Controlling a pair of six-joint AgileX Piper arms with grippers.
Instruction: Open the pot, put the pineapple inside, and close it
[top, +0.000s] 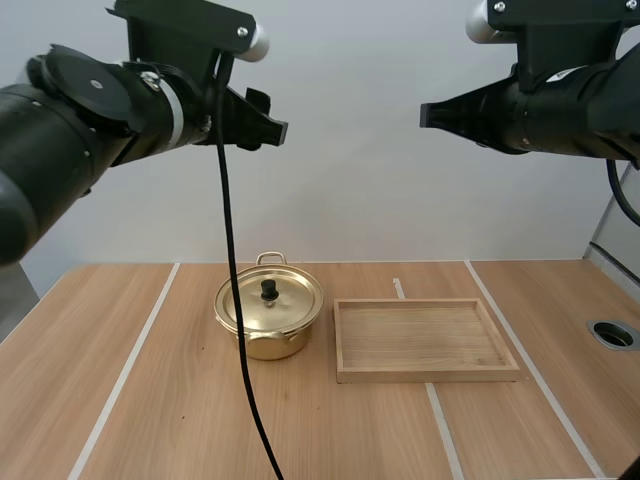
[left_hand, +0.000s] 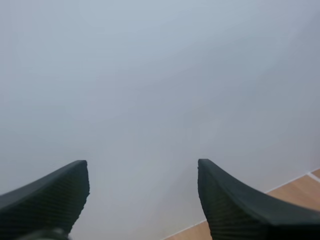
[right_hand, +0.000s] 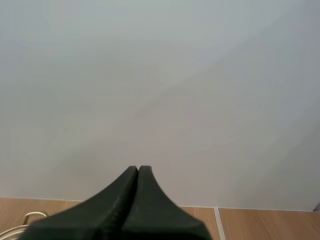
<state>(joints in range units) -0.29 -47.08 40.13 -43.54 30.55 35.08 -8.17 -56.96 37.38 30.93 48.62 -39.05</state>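
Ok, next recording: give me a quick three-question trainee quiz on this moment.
1. True or false: the lid sits on the pot.
2. Compare the left gripper and the right gripper. Which has its fingers standing apart? A) left B) right C) both
3. Fill in: in the high view, the pot stands to the ____ of the wooden tray.

Key:
1. True; the pot is closed, with the black knob on top.
2. A; the right gripper's fingers lie together as one wedge.
3. Left, with a gap between them.
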